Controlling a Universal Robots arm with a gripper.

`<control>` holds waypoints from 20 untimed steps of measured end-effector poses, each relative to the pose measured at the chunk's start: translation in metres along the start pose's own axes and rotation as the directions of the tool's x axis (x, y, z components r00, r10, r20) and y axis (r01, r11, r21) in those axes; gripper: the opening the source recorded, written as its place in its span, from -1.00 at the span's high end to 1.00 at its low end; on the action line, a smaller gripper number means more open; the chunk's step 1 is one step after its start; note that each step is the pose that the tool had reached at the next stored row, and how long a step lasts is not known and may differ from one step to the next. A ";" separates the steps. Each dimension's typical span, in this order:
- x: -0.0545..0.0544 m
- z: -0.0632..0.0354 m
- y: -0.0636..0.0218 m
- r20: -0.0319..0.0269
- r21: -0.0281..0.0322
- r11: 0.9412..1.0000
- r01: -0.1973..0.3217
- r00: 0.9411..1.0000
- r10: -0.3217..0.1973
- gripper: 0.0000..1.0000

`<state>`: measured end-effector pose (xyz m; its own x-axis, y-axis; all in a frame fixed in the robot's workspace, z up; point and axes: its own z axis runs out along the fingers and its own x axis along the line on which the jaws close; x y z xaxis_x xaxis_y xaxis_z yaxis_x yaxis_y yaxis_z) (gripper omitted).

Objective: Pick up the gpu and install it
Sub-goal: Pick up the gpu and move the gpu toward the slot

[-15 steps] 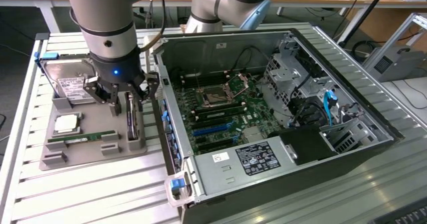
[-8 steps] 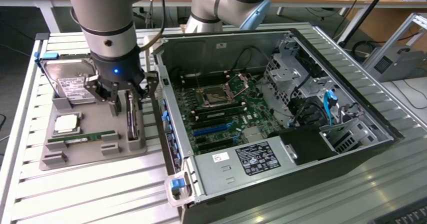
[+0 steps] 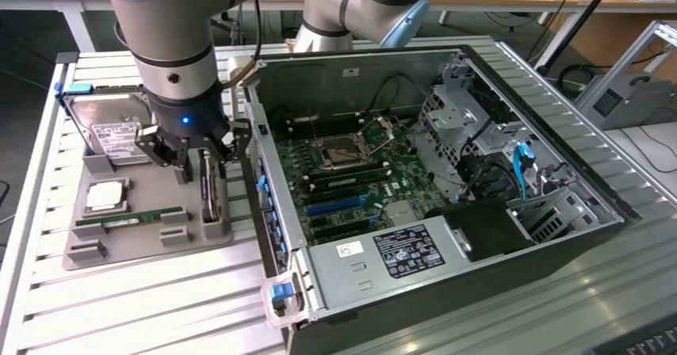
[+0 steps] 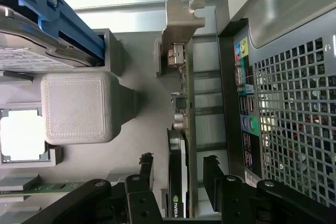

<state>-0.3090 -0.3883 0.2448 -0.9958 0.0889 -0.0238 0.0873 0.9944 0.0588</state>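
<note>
The gpu (image 3: 211,199) stands on its edge in a slot of the grey holder tray (image 3: 148,248), just beside the open computer case (image 3: 423,173). In the wrist view the gpu (image 4: 181,145) appears edge-on: green board, black cooler, silver bracket (image 4: 178,24) at its far end. My gripper (image 3: 204,165) hangs right over the card, open. Its two black fingers (image 4: 146,169) straddle the card's near end, one on each side, with a small gap to either face. Nothing is held.
The tray also carries a hard drive (image 3: 111,129) with a blue frame, a processor (image 3: 106,196) and a memory stick (image 3: 132,219). The case's motherboard shows a blue slot (image 3: 336,204). The case's rear panel (image 4: 283,103) stands close beside the card.
</note>
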 end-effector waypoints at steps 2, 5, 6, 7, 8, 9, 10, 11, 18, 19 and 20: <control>0.000 0.0000 0.0000 0.000 0.000 1.000 0.000 1.000 0.000 -0.02; 0.003 0.0000 -0.0002 0.000 0.000 1.000 0.000 1.000 0.000 -0.02; 0.003 0.0003 -0.0003 0.000 0.000 1.000 0.000 1.000 0.000 -0.02; 0.003 0.0005 -0.0008 0.000 0.000 1.000 0.000 1.000 0.000 -0.02; 0.002 0.0007 -0.0014 0.000 0.000 1.000 0.001 1.000 -0.001 -0.02; 0.002 0.0008 -0.0019 0.000 0.000 1.000 0.001 1.000 -0.001 -0.02; 0.002 0.0008 -0.0025 0.000 0.000 1.000 0.002 1.000 -0.002 -0.02; 0.001 0.0009 -0.0030 0.000 0.000 1.000 0.002 1.000 -0.002 -0.02; 0.001 0.0010 -0.0044 0.000 0.000 1.000 0.002 1.000 -0.002 -0.02; 0.001 0.0010 -0.0043 0.000 0.000 1.000 0.002 1.000 -0.002 -0.02; 0.001 0.0010 -0.0044 0.000 0.000 1.000 0.002 1.000 -0.002 -0.02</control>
<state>-0.3105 -0.3925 0.2436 -0.9959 0.0869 -0.0242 0.0853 0.9946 0.0587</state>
